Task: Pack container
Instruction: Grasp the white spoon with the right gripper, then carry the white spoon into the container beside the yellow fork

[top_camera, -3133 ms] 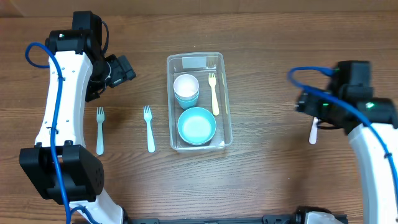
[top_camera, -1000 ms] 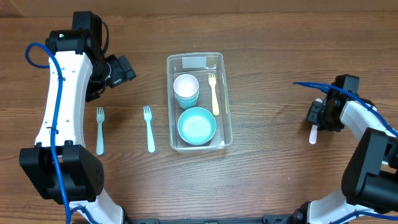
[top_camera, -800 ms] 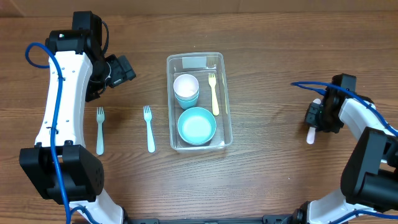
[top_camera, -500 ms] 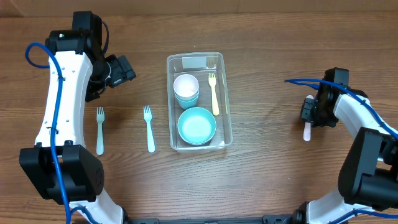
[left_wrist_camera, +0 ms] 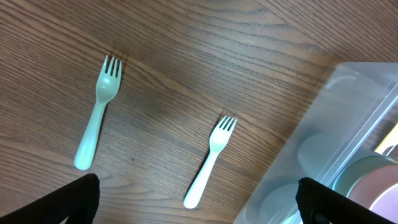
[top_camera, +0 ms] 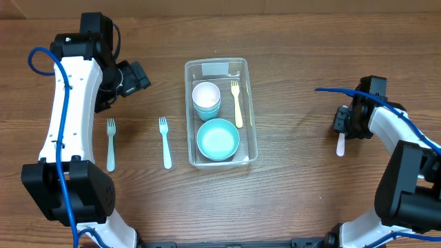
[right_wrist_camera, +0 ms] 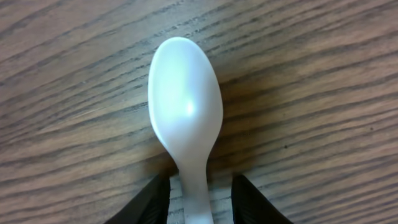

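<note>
The clear container (top_camera: 188, 117) stands mid-table and holds a white cup stacked on a teal cup (top_camera: 206, 96), a teal bowl (top_camera: 218, 139) and a pale yellow fork (top_camera: 237, 103). At the far right a white spoon (top_camera: 340, 146) lies flat on the table. My right gripper (top_camera: 344, 125) is down over its handle. In the right wrist view the spoon (right_wrist_camera: 185, 106) lies bowl-forward between the fingers (right_wrist_camera: 155, 199), with a gap on each side. My left gripper (top_camera: 138, 76) hangs open above the table's left side, holding nothing.
Two pale green forks (top_camera: 110, 143) (top_camera: 165, 141) lie left of the container, tines toward the back. The left wrist view shows the same forks (left_wrist_camera: 98, 112) (left_wrist_camera: 211, 158) and the container's corner (left_wrist_camera: 336, 124). Bare wood lies between the container and the right arm.
My right gripper shifted a little left and toward the back, dragging the spoon along the table, and its jaws now stand apart from the handle. The left arm has not moved.
</note>
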You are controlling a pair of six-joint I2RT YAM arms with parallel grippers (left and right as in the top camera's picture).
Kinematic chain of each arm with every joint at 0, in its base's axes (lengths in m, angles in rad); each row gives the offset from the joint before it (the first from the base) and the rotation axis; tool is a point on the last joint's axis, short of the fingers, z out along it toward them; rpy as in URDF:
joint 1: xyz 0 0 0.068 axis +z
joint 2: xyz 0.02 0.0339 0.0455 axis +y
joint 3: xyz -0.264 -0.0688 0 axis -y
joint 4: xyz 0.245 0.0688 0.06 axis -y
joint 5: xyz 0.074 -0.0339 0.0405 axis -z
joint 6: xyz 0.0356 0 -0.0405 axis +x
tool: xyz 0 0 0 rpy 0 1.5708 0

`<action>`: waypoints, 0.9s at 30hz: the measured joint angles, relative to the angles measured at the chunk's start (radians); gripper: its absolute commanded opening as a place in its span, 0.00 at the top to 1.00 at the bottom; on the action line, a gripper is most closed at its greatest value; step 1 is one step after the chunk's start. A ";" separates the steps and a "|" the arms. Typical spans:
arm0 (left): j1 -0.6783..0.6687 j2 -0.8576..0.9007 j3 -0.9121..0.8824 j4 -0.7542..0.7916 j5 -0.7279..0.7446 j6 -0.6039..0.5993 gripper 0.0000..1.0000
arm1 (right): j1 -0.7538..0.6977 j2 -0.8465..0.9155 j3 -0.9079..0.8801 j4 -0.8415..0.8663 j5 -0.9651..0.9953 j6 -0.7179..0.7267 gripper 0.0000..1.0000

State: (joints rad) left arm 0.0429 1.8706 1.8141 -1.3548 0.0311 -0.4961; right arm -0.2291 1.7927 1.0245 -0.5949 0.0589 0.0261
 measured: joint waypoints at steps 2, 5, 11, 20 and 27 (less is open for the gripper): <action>0.000 0.000 0.000 0.000 0.000 0.000 0.00 | 0.000 0.000 -0.013 0.023 0.000 0.001 0.73; 0.000 0.000 0.000 0.000 0.000 0.000 0.00 | 0.000 0.000 -0.036 0.050 0.000 0.000 0.75; 0.000 0.000 0.000 0.000 0.000 0.000 0.00 | 0.000 0.000 -0.037 0.051 0.000 0.002 0.85; 0.000 0.000 0.000 0.000 0.000 0.000 0.00 | 0.033 0.002 0.077 -0.114 -0.019 0.015 0.88; 0.000 0.000 0.000 0.001 0.000 0.000 0.00 | 0.164 0.002 0.228 -0.235 -0.019 0.016 0.88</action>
State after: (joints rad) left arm 0.0429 1.8706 1.8141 -1.3540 0.0311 -0.4961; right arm -0.0650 1.7947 1.2522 -0.8299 0.0399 0.0418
